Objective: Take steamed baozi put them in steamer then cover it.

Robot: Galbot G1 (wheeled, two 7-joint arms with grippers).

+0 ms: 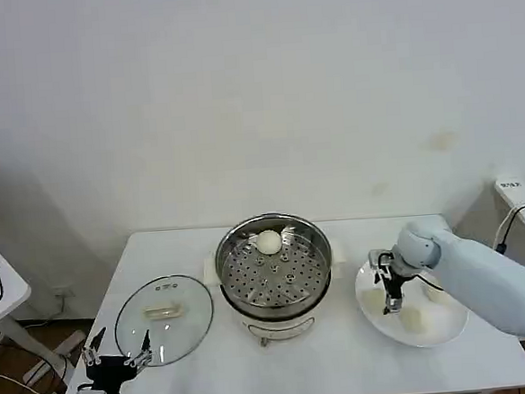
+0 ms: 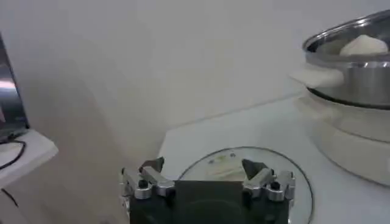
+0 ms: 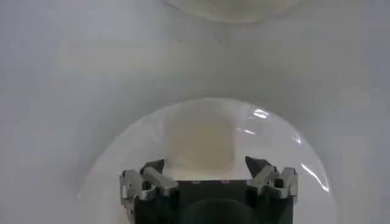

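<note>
1. From the head view, the steamer (image 1: 274,270) stands at the middle of the white table (image 1: 328,359), uncovered, its perforated tray showing, with one baozi (image 1: 268,242) lying on the tray at the far rim.
2. To the steamer's right sits the white plate (image 1: 443,333), and on it three more pale buns (image 1: 413,317), which look rather blocky from here; I cannot tell any clear long axis on them, and the one in the steamer reads as simply round.
3. The right gripper (image 1: 393,303) hangs straight down over the plate's left half, its fingertips at the buns there.
4. The right wrist view gives what the head view cannot: the right gripper (image 3: 207,170) has its fingers spread wide, with a cream bun (image 3: 200,143) lying on the plate (image 3: 122,152) between and just beyond them. Nothing is gripped.
5. The glass lid (image 1: 163,318) lies flat on the table to the steamer's left, handle up, apart from the pot.
6. The left gripper (image 1: 118,359) waits raised at the table's near left corner, by the lid's near edge.
7. The left wrist view shows its own gripper (image 2: 204,173) parted wide and empty, the lid (image 2: 244,167) just ahead of it, and the steamer (image 2: 353,67) seen side-on, with the baozi (image 2: 364,44) peeking above the steel rim, a profile the head view does not give.
</note>
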